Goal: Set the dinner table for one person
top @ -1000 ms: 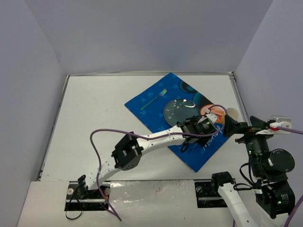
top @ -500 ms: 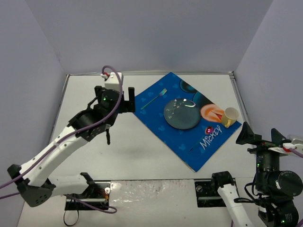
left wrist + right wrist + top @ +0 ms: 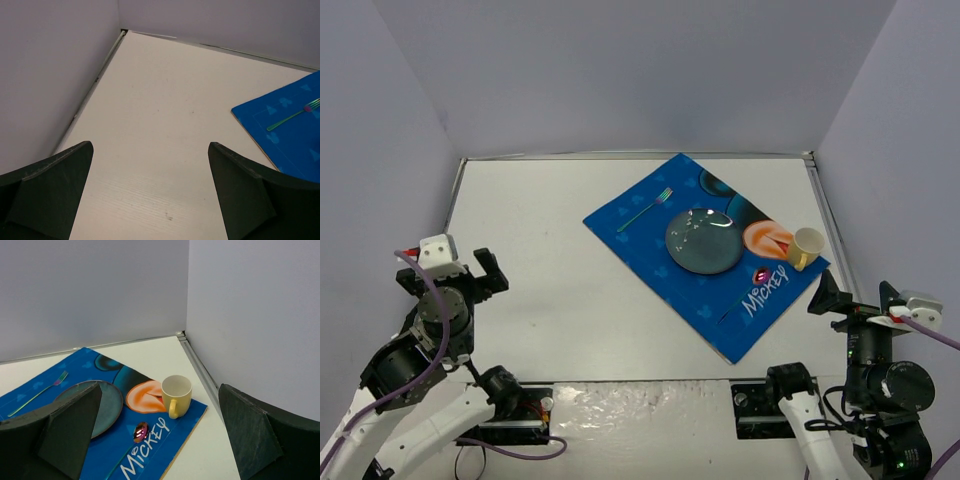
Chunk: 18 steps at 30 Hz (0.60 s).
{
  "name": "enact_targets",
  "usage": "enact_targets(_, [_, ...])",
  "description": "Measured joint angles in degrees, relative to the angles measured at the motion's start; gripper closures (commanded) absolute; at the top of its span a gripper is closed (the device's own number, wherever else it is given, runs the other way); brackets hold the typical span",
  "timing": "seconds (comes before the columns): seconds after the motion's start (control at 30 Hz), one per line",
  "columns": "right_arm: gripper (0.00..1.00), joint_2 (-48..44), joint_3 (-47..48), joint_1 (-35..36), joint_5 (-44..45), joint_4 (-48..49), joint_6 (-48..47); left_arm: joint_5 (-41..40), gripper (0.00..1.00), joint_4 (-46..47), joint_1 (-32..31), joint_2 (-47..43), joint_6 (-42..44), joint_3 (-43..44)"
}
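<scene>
The left hand was reaching over the blue Mickey placemat a moment ago. Now it has pulled back and hangs well to the placemat's left, wide open and holding nothing. The right hand is just past the placemat's right corner, wide open and empty too. The white worktop lies under the placemat and spreads widest to its left. On the placemat come, from left to right, the fork, the grey plate, the spoon, then the yellow cup. The left wrist view shows only the placemat's corner and the fork. The right wrist view shows the cup's handle.
</scene>
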Motion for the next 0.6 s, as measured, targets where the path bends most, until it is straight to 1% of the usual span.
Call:
enact_targets(0.2, [0.0, -0.22, -0.03, 0.0, -0.64, 0.05, -0.11, -5.21, 0.03, -0.55, 0.0, -4.87, -0.04, -3.65])
enact_targets(0.4, [0.0, -0.26, -0.79, 0.0, -0.85, 0.26, -0.09, -7.53, 0.03, -0.73, -0.01, -4.88, -0.32, -4.46])
enact_targets(0.6, [0.0, -0.26, -0.91, 0.0, -1.1, 0.47, -0.07, -7.95, 0.03, -0.74, 0.62, -3.86, -0.47, -4.48])
